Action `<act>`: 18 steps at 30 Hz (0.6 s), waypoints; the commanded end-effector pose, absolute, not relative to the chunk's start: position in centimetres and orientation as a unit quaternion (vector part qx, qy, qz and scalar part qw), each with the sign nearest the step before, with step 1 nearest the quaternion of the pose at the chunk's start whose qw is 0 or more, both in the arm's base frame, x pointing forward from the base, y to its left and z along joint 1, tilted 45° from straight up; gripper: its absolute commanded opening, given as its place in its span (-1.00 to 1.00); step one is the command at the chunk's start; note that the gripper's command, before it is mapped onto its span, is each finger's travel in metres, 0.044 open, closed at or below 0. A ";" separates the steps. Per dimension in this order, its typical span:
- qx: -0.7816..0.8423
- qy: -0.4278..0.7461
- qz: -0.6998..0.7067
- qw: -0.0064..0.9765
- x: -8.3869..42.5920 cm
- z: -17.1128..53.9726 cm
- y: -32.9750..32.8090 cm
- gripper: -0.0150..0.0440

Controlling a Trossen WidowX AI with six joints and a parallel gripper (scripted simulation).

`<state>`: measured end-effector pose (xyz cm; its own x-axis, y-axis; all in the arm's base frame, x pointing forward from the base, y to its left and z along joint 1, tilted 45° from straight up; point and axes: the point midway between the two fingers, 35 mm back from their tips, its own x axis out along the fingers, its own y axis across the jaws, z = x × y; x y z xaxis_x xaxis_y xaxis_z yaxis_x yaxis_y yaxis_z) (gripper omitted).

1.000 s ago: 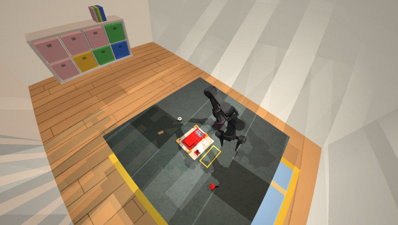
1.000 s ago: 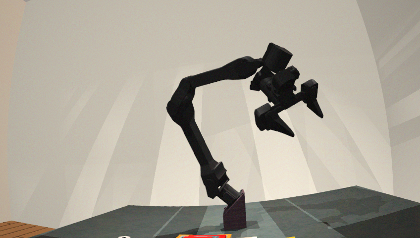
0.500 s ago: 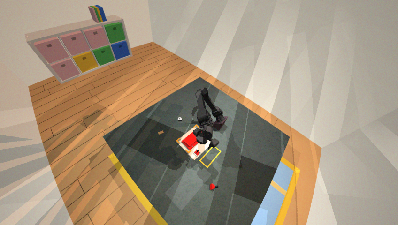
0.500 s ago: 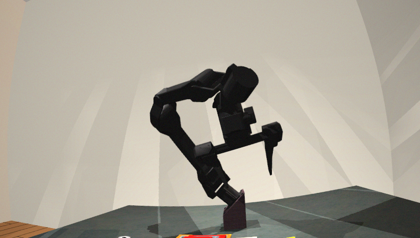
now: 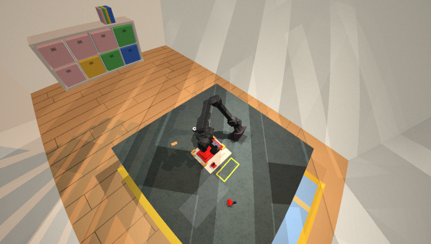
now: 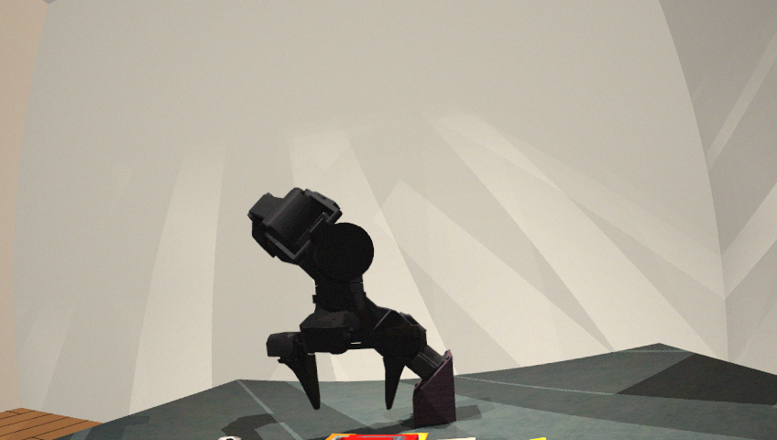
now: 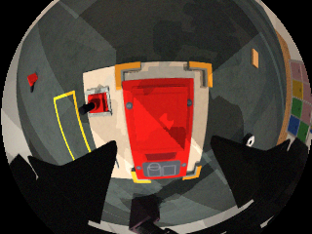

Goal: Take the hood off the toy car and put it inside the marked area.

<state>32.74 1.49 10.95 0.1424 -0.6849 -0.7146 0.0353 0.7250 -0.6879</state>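
The toy car's red hood, a broad flat panel (image 5: 204, 155) (image 7: 158, 112), lies on a pale board (image 5: 224, 153) (image 7: 107, 78) between orange and yellow corner brackets. A grey engine-like picture shows at its end nearest the robot base. The marked area, a yellow outline (image 5: 220, 177) (image 7: 64, 95), lies on the table beside the board, with nothing inside it. My gripper (image 6: 353, 407) (image 7: 166, 143) is open and points down above the hood, one finger to each side in the wrist view. Nothing is between the fingers. The arm hides part of the hood in the top view.
A small red piece with a black handle (image 5: 213, 164) (image 7: 97, 103) sits on the board near the marked area. A loose red piece (image 5: 229, 202) (image 7: 32, 78) lies farther out. An orange block (image 5: 174, 143) (image 7: 254, 58) and a small white round thing (image 5: 194, 128) lie on the other side.
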 end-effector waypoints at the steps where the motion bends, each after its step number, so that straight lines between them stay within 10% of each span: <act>1: -0.278 0.605 -0.253 0.702 32.4 11.1 1.3 1.00; 18: -0.278 0.605 -0.253 0.702 32.6 10.4 0.6 1.00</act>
<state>32.69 0.83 10.59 0.1395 -0.6867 -0.7134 0.0249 0.7226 -0.6908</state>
